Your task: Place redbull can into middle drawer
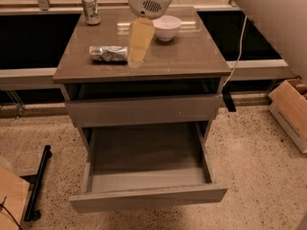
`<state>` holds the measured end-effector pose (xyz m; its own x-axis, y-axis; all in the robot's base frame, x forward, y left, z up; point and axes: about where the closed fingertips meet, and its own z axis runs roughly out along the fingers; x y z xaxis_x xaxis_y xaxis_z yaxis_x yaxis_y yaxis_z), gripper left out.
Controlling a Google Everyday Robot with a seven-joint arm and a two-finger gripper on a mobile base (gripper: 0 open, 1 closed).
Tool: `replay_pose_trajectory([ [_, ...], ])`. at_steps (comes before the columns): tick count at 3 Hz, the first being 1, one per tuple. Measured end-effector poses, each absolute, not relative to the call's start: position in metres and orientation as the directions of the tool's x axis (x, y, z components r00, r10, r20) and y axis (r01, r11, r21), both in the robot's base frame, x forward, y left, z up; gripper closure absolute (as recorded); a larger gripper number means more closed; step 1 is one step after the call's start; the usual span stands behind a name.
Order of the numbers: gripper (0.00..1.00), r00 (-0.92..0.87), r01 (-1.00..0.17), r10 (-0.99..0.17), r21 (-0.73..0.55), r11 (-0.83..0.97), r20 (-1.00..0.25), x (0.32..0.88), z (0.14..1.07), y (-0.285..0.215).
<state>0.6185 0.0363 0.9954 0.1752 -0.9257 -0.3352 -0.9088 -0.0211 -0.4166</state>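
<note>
The redbull can (pixel 109 54) lies on its side on the left part of the cabinet top (pixel 192 56), silvery with dark patches. My gripper (pixel 136 60) hangs from its white wrist over the cabinet top, with its tan tip just right of the can's right end; whether it touches the can I cannot tell. The middle drawer (pixel 148 198) is pulled out towards me below, with its grey floor bare. Nothing shows in the gripper.
A green-and-white soda can (pixel 90 8) stands at the back left of the top. A white bowl (pixel 166 27) sits at the back middle. A closed matching drawer front (pixel 144 110) is above the open drawer. A cardboard box (pixel 292 109) stands at the right, a black bar (pixel 38 181) on the floor at the left.
</note>
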Motion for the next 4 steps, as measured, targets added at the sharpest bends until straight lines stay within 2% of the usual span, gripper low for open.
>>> replay_pose_trajectory([
  [4,0.00,-0.005,-0.967,-0.808,-0.204,0.155,-0.589,0.740,0.850,0.097],
])
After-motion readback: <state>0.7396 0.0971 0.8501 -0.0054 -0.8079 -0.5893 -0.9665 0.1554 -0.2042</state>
